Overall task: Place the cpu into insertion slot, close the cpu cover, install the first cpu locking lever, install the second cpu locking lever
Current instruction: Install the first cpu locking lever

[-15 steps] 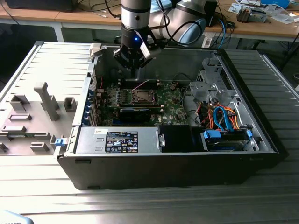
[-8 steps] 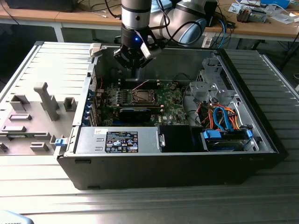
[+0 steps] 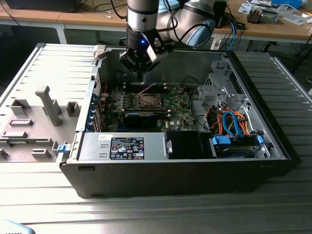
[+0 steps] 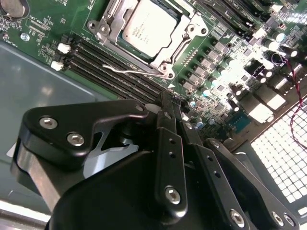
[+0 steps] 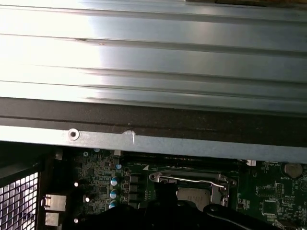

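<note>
Black gripper (image 4: 173, 112) links fill the near part of the second wrist view, and the two slim fingers (image 4: 165, 143) lie side by side with their tips pressed together, nothing between them; the jaws are closed and empty. Just beyond the tips runs a row of long black card slots (image 4: 115, 64) with a thin wire lever (image 4: 125, 71) lying along them; past those sits the insertion slot (image 4: 146, 36), its silver cpu cover (image 4: 108, 24) folded down as a frame around the pale metal face of the cpu (image 4: 148, 26), which already lies flat in the socket. The green motherboard (image 4: 43, 28) spreads around it, with capacitors and small chips beside the socket.

In the first wrist view the same socket (image 5: 192, 184) shows under the case edge, a bright lever rod (image 5: 192, 179) lying across its frame.

From the exterior view the gripper (image 3: 139, 73) hangs inside the open computer case (image 3: 170, 175), over the far edge of the board and just beyond the socket (image 3: 147, 101); the arm (image 3: 142, 19) rises out of the case. Orange and blue cables (image 3: 231, 124) bundle toward the exterior view's right; a grey fixture tray (image 3: 34, 122) lies outside the case on the exterior view's left; a wooden bench (image 3: 273, 27) stands behind.
</note>
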You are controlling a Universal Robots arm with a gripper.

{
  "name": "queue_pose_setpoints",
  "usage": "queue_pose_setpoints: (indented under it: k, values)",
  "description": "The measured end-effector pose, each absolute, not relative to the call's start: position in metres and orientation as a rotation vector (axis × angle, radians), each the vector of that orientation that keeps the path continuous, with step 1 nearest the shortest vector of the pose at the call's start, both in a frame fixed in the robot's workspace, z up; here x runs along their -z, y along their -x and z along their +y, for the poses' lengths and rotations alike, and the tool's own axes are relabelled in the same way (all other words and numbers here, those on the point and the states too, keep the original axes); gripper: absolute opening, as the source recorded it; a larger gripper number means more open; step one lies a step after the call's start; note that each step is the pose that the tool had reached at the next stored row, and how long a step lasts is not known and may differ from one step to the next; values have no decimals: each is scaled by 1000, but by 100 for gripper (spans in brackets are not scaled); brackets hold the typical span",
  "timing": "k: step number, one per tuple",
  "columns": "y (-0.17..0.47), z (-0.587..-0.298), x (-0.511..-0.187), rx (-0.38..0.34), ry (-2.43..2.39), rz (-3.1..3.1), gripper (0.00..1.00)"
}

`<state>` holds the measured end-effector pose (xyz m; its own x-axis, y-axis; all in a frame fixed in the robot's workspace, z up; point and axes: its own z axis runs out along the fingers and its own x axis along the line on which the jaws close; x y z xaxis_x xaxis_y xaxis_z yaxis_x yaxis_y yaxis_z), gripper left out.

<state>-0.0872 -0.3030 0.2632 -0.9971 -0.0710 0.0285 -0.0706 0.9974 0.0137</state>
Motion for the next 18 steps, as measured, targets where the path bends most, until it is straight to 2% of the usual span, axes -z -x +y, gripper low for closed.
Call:
queue_pose_setpoints:
  k: [18]
  values:
    - [84,-303,-257,20,-84,-3112,11]
